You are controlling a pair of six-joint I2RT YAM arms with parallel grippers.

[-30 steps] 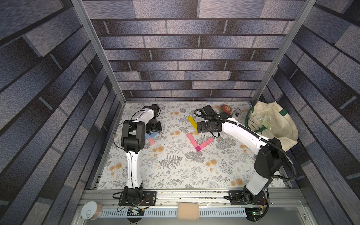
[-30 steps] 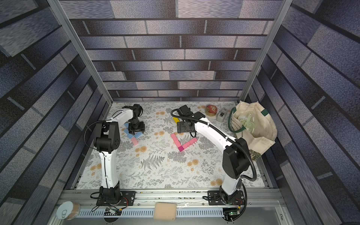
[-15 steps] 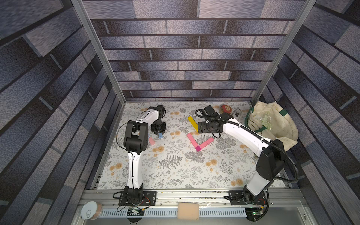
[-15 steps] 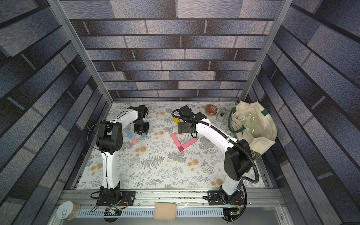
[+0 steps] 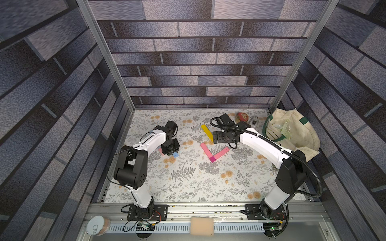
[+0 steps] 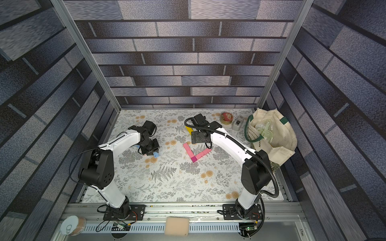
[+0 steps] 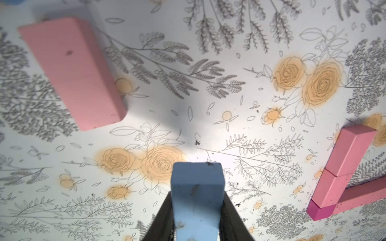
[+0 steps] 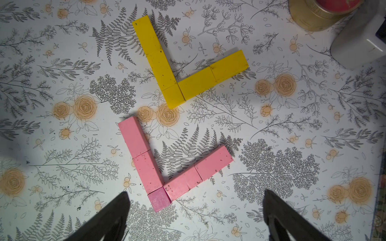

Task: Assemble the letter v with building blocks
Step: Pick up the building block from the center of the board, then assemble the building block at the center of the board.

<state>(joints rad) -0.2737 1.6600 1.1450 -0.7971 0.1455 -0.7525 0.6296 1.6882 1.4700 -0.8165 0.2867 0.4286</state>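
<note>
Left gripper (image 5: 172, 152): clamped on blue block (image 7: 197, 187), its long axis level, across the fingers.
Pink V (image 5: 206, 150): ahead, toward right arm, well apart.
Right gripper (image 8: 195, 200): jaws spread, empty, nearer V.

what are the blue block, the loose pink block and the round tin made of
The blue block: looks like painted wood, matte, with small dark nicks on its faces. The loose pink block: likely the same, a flat matte coat with rounded edges and one dark speck. The round tin: probably metal, a satin gold wall under a red lid.
</note>
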